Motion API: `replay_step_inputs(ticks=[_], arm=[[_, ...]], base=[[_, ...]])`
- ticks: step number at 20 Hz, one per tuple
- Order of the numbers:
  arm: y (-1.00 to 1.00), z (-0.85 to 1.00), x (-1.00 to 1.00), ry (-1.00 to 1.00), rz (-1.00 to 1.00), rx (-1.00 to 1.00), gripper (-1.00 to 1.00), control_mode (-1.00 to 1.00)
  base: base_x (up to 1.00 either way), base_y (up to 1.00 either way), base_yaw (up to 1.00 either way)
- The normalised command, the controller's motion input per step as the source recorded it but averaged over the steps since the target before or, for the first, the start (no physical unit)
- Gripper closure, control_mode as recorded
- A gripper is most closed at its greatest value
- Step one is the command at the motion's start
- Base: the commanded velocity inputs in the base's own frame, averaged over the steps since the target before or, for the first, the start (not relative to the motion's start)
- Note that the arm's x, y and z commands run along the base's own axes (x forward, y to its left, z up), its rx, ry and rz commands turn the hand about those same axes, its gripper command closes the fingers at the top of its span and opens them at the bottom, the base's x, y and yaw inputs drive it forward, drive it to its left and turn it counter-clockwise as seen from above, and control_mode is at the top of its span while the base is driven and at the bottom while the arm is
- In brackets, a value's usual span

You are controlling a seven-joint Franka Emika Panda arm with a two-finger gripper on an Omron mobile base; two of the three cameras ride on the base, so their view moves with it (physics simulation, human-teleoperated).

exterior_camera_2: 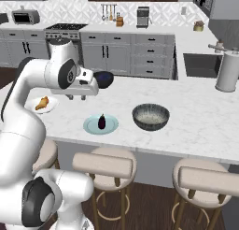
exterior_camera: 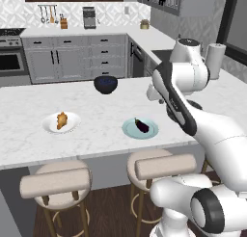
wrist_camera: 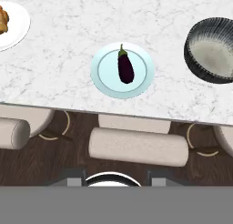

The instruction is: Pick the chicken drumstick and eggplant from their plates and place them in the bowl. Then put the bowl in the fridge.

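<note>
Lying on a white plate (exterior_camera: 61,123) toward the left end of the marble worktop (exterior_camera: 96,139), the chicken drumstick (exterior_camera: 62,120) is seen with its long axis running from the near edge toward the far edge, slightly slanted in the left base view; which end is the thin one cannot be told. In the right base view the same drumstick (exterior_camera_2: 42,103) is shown just right of the arm.

Further right, close to the near edge of the worktop, a pale teal plate (wrist_camera: 102,79) is set, and the eggplant (wrist_camera: 125,68) is laid at its middle. In the hand view its long axis is seen running across the worktop's depth, the green stem end pointed toward the far edge and the rounded end toward the near edge and the stools (wrist_camera: 138,147).

A small glossy dark bowl (exterior_camera: 105,84) is placed behind the teal plate, nearer the far edge.

The gripper (exterior_camera_2: 76,96) is held above the worktop, in line with the teal plate and well clear of both foods; nothing is seen between its fingers, and whether the jaws are open or closed cannot be told.

To the right of the teal plate, the ribbed grey-blue bowl (exterior_camera_2: 150,117) is stood upright near the near edge.
</note>
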Motion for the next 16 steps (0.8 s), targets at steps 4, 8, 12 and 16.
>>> replay_step_inputs(ticks=[4, 8, 12, 16], arm=[[-0.01, 0.0, -0.46, 0.0, 0.0, 0.0, -1.0, -1.0], [-0.01, -0.47, -0.49, -0.12, 0.0, -0.02, -1.0, -1.0], [-0.05, -0.82, 0.15, 0.0, 0.01, 0.0, -1.0, -1.0], [-0.04, -0.66, 0.75, 0.0, 0.07, 0.0, -1.0, -1.0]], base=[[0.0, 0.0, 0.0], [0.0, 0.0, 0.0], [0.0, 0.0, 0.0], [0.0, 0.0, 0.0]])
